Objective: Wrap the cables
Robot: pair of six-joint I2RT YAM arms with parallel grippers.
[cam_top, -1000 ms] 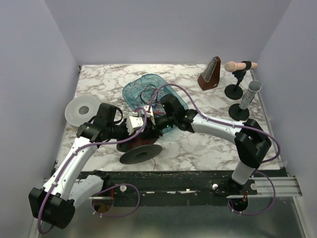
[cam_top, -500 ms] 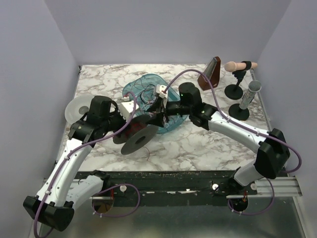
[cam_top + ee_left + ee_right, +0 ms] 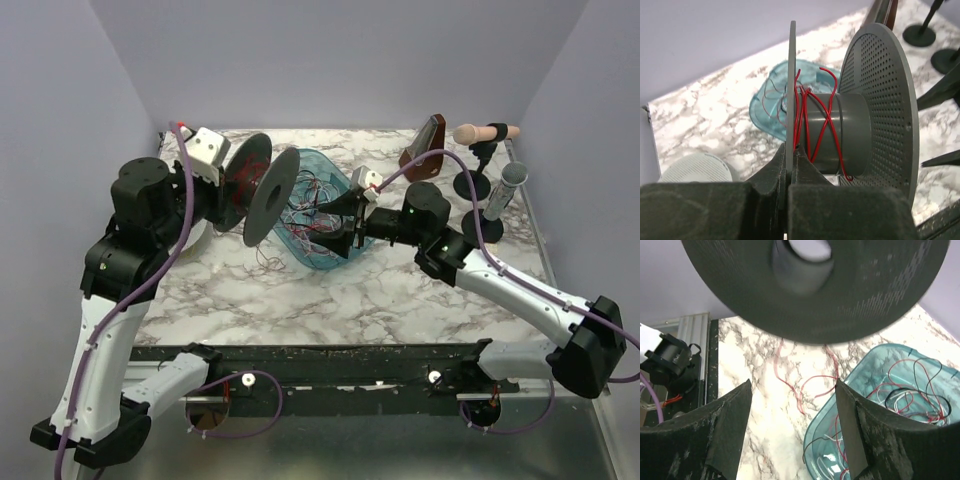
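Top view: the left arm is raised over the left part of the desk [image 3: 400, 290]; its left tool [image 3: 232, 180] carries a dark grey spool [image 3: 258, 188] clear of the surface, axis roughly level; the right tool [image 3: 340, 225] hangs over the right side of a teal bin [image 3: 345, 255] at the middle of the desk; the cables [image 3: 315, 200], in red, black and white, lie mostly as a loose tangle inside that bin; a few red strands hang from the spool over the desk just left of it. A white perforated disc [image 3: 196, 232] shows only partly behind the left arm; a metronome [image 3: 425, 148] stands well apart at the far right.

Left wrist view adds what the top view cannot resolve: the left tool [image 3: 790, 155] is clenched on the thin near flange of the spool [image 3: 880, 100], seen edge-on; red wire crosses the hub in several turns; the far flange is perforated; the bin [image 3: 767, 107] lies behind.

Right wrist view: the right tool [image 3: 792, 425] is released, its fingers [image 3: 732, 430] spread wide with nothing between them; the spool [image 3: 840, 295] fills the top of the picture, above the tool; below, red strands hang from the spool over the bare desk [image 3: 765, 365] beside the bin [image 3: 827, 440]; the cables [image 3: 920, 385] inside it show as separate loops.
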